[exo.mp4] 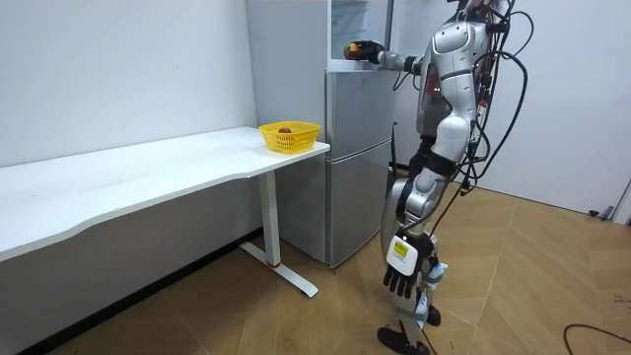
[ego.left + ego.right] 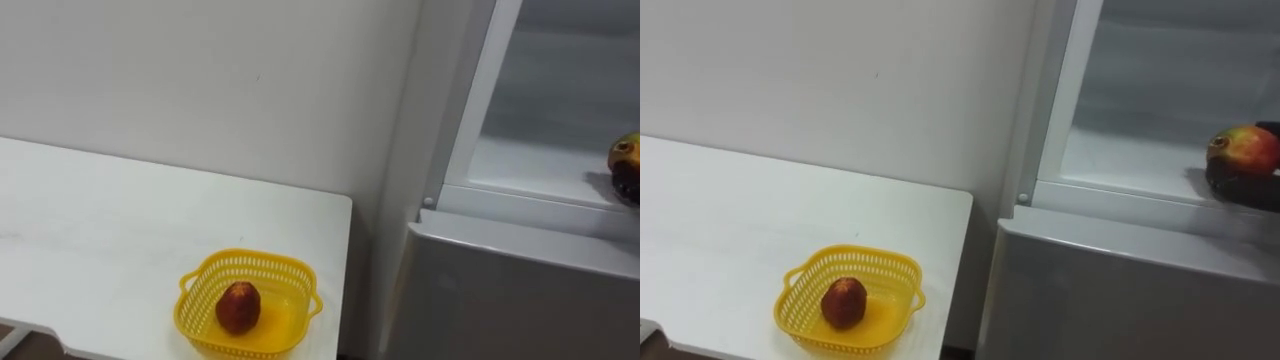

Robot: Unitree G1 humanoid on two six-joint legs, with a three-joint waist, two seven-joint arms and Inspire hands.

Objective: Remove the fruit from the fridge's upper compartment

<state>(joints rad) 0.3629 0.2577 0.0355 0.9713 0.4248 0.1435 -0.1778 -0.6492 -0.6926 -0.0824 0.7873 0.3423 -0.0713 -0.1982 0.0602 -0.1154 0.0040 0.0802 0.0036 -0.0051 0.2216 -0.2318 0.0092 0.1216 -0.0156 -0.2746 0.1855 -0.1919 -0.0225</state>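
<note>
Right now your robot stands facing the open upper fridge (image 2: 1160, 70), its right hand (image 2: 1240, 188) at about 3 o'clock in the eye view, dark fingers closing around a red-and-yellow fruit (image 2: 1245, 150) just over the front of the shelf (image 2: 1120, 160). Down at 7 o'clock you see a yellow basket (image 2: 855, 253) on the white bench (image 2: 720, 220), holding a dark red fruit (image 2: 843, 302). Its left hand (image 1: 402, 278) hangs by the leg, fingers relaxed and holding nothing.
</note>
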